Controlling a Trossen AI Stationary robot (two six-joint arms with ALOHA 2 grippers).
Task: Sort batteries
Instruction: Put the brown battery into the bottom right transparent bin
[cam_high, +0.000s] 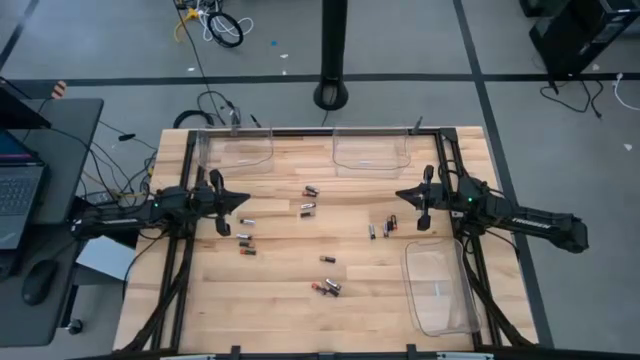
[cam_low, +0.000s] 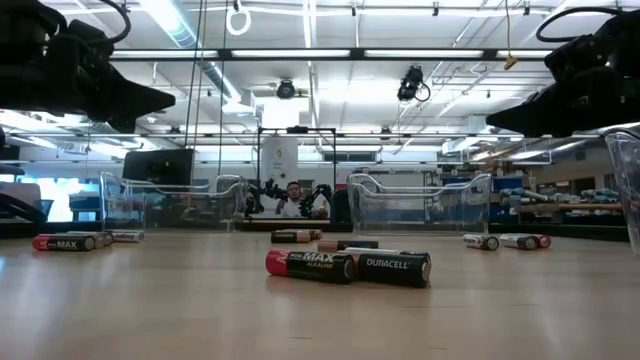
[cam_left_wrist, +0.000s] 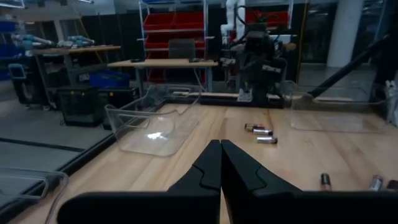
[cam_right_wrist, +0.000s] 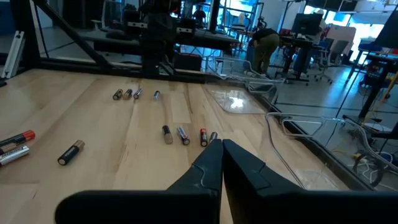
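Note:
Several small batteries lie scattered on their sides on the wooden table: two pairs (cam_high: 309, 199) in the middle, some (cam_high: 245, 238) near my left gripper, a few (cam_high: 381, 228) near my right gripper, and a few toward the near edge. The low view shows a red-and-black cell and a copper-and-black cell (cam_low: 347, 265) lying end to end. My left gripper (cam_high: 246, 203) hovers shut over the table's left part, with its fingers (cam_left_wrist: 211, 163) closed together. My right gripper (cam_high: 399, 194) hovers shut over the right part, with batteries to the near side of it.
Three clear plastic trays sit on the table: one at the far left (cam_high: 238, 150), one at the far middle (cam_high: 372, 152) and one at the near right (cam_high: 440, 286). Black rails run along both sides. A laptop desk (cam_high: 30, 180) stands to the left, and a person (cam_low: 294, 198) is far behind.

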